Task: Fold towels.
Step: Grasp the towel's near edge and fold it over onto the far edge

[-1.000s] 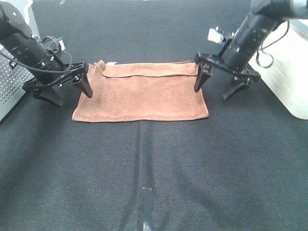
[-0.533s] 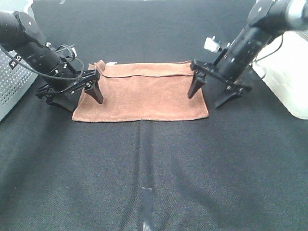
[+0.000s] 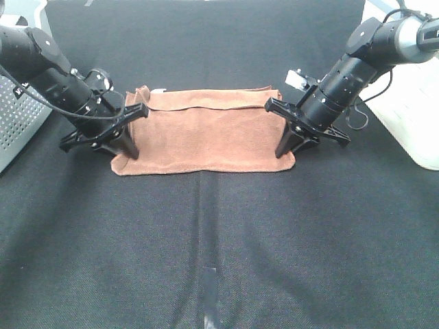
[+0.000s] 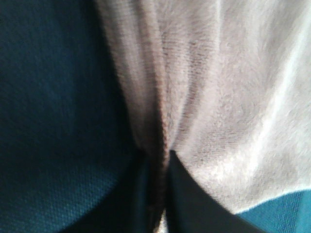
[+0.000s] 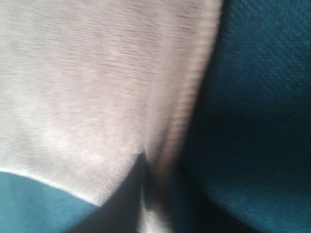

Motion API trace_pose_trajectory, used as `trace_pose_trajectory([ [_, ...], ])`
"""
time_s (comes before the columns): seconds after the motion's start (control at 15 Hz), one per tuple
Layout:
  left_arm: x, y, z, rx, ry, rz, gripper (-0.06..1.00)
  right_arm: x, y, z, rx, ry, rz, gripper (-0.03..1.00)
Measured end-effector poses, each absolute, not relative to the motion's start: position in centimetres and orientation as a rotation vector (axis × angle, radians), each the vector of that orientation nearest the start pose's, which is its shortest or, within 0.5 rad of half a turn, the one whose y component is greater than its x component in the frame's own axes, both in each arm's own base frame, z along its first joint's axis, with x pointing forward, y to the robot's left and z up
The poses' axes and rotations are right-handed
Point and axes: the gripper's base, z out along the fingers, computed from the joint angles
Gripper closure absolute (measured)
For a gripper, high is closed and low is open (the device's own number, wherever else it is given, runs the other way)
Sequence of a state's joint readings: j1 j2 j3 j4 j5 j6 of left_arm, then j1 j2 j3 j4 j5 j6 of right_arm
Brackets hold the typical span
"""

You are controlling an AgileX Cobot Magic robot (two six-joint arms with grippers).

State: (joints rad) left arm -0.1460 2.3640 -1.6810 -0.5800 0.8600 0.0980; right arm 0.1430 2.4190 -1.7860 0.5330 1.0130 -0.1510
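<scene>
towel (image 3: 206, 133): reddish-brown, lying flat on the dark counter (image 3: 206, 247), long side running left to right, with a narrow flap folded over along its far edge.
left claw (image 3: 130, 151): clamped on the towel's left short edge near the front corner, where the cloth bunches into a ridge between its fingers.
right claw (image 3: 285, 151): pinched tight on the right short edge near the front corner.
tag (image 3: 159, 90): small, white, at the far left corner.

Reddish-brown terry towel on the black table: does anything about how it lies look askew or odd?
Slightly. The reddish-brown terry towel is not flat: a narrow strip along its far edge is turned over unevenly, and its far-left corner is rumpled. The left gripper and right gripper pinch its near corners, puckering them. No damage shows.
</scene>
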Motion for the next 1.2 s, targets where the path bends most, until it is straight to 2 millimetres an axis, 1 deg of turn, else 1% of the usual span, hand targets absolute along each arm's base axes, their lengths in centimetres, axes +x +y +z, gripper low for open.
trace_pose_trajectory([
  [0.07,45.2,-10.4,8.9,-0.15,2.981,-0.686,0.91,45.9,10.6,8.8,-0.004,3.051,0.699,0.97],
  [0.27,44.3,-10.2,9.7,-0.003,3.074,-0.59,0.91,45.4,10.2,9.5,-0.026,3.098,0.653,0.97],
  [0.33,43.9,-9.9,10.4,0.052,3.104,-0.547,0.91,45.0,10.2,9.9,-0.041,3.122,0.647,0.97],
  [0.47,43.0,-9.5,12.3,0.103,3.12,-0.493,0.91,43.1,10.2,10.4,-0.031,3.154,0.647,0.97],
  [0.53,42.2,-9.3,12.8,0.102,3.129,-0.492,0.91,42.1,10.0,10.7,-0.016,3.149,0.636,0.97],
  [0.6,40.4,-9.1,12.6,0.089,3.172,-0.49,0.91,39.9,9.6,10.5,0.023,3.165,0.615,0.97],
  [0.67,39.2,-8.9,12.0,0.072,3.199,-0.485,0.91,38.6,9.4,10.3,0.048,3.175,0.606,0.97],
  [0.73,38.1,-8.8,11.3,0.059,3.22,-0.477,0.91,37.6,9.2,10.0,0.059,3.181,0.602,0.97],
  [0.8,37.6,-8.7,11.1,0.047,3.216,-0.473,0.91,37.1,9.2,9.8,0.05,3.181,0.602,0.97],
  [0.93,37.7,-8.8,11.8,0.041,3.18,-0.475,0.91,37.1,9.2,9.8,0.03,3.168,0.602,0.97],
  [1.0,38.7,-8.9,12.8,0.042,3.134,-0.478,0.91,38.0,9.3,10.7,0.005,3.127,0.595,0.97],
  [1.07,38.7,-8.9,12.8,0.042,3.134,-0.478,0.91,38.0,9.3,10.7,0.005,3.127,0.595,0.97],
  [1.13,39.7,-9.0,13.8,0.037,3.087,-0.474,0.91,39.0,9.3,11.5,-0.012,3.086,0.587,0.97],
  [1.2,40.7,-9.1,14.8,0.016,3.039,-0.469,0.91,40.2,9.5,12.7,-0.037,3.028,0.579,0.97],
])
